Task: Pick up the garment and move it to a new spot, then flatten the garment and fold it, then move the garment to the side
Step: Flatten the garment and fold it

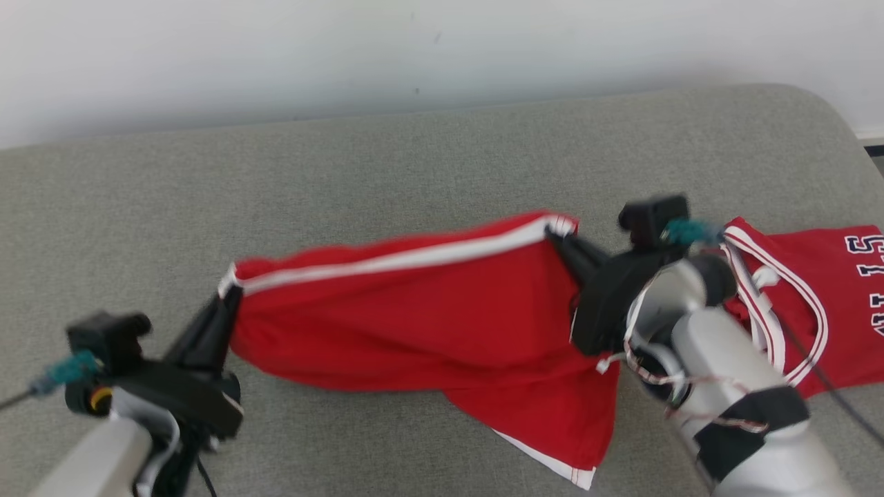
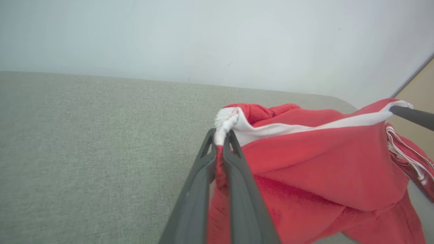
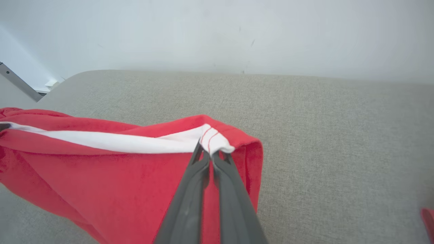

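As the garment (image 1: pixel 428 310), a pair of red shorts, is held stretched by its white-trimmed edge above the grey cushion (image 1: pixel 414 159), with its lower part hanging down toward that surface, the pick-up is judged done. Relocation, flattening, folding and moving aside are judged outstanding. The left gripper (image 1: pixel 231 293) is clamped tight on one corner of that edge, and the right gripper (image 1: pixel 558 236) is pinched closed on the opposite corner, near a red jersey (image 1: pixel 842 304) lying flat.
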Tool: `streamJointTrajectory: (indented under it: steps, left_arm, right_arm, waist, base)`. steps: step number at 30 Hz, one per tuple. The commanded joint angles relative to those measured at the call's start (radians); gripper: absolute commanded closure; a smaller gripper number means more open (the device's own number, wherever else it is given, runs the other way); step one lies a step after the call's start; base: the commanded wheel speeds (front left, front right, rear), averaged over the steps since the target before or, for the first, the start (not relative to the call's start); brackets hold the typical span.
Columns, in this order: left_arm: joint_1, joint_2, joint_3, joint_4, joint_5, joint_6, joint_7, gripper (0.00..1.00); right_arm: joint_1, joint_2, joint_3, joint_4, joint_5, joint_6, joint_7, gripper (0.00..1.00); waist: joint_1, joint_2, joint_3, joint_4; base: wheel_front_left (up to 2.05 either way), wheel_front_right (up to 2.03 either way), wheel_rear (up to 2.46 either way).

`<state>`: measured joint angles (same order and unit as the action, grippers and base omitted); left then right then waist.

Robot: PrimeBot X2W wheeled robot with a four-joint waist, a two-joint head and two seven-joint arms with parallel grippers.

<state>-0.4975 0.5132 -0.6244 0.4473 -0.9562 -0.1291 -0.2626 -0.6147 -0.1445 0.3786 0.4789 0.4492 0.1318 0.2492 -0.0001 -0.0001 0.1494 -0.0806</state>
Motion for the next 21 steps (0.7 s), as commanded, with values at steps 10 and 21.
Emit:
streamJointTrajectory:
  steps: [10,21]
  left_arm:
    - [-0.196,0.084,0.114,-0.187,-0.238,0.000,0.072,1.00]
    - [-0.477,0.118,0.242,-0.247,-0.351,0.063,0.172,1.00]
  right_arm:
    - [-0.182,-0.043,-0.054,-0.125,-0.019,-0.003,0.087,1.00]
    - [-0.479,0.053,-0.124,-0.119,0.015,-0.003,0.081,1.00]
  waist:
    - [0.0001,0.0001,0.087,-0.045]
    - [0.0001,0.0001,0.313,-0.123]
  base:
    - [0.00,0.00,0.00]
    - [0.00,0.00,0.00]
